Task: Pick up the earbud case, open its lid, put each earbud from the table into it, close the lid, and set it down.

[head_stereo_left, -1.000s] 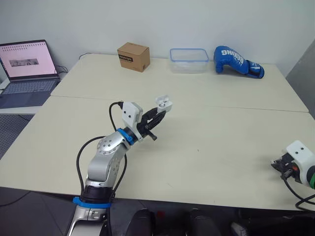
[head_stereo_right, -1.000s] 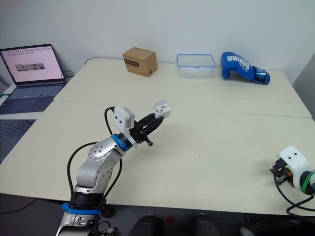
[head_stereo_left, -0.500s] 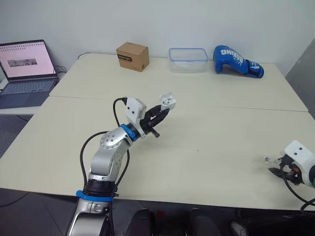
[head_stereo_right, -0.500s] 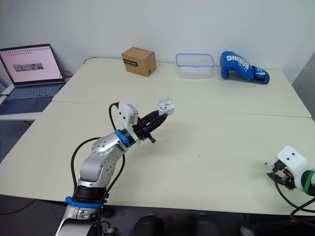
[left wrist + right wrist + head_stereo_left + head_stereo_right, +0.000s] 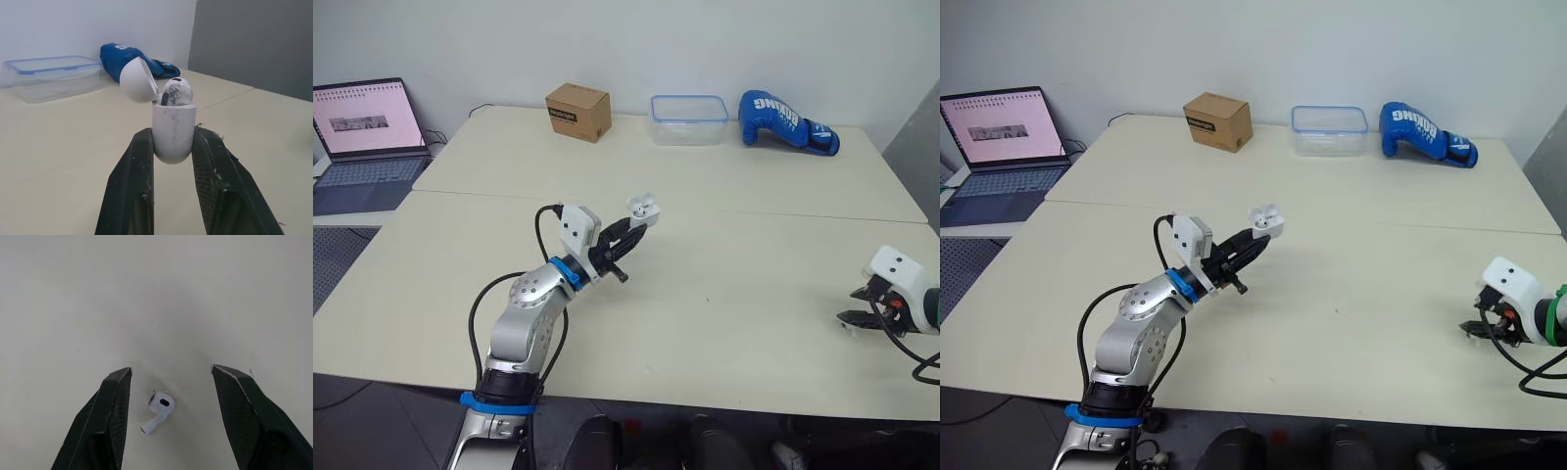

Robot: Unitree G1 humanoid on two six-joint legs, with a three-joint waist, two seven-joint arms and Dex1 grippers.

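My left gripper (image 5: 634, 219) is shut on the white earbud case (image 5: 173, 133) and holds it above the middle of the near table. The case's lid (image 5: 137, 81) stands open, and one earbud (image 5: 176, 92) sits in it. The case also shows in the left eye view (image 5: 643, 207). The second earbud (image 5: 159, 410) lies on the table near its right front edge. My right gripper (image 5: 172, 373) hangs open just above that earbud, one finger on either side, touching nothing. In the right eye view the right gripper (image 5: 1475, 326) is at the far right.
At the back of the far table stand a cardboard box (image 5: 578, 112), a clear lidded container (image 5: 688, 119) and a blue boxing glove (image 5: 787, 122). An open laptop (image 5: 362, 137) sits on a side surface at the left. A seam (image 5: 783, 215) divides the two tables.
My right gripper has moved forward from the table's front edge and now stands over the earbud. The left gripper with the case shifted slightly and returned to about the same place.
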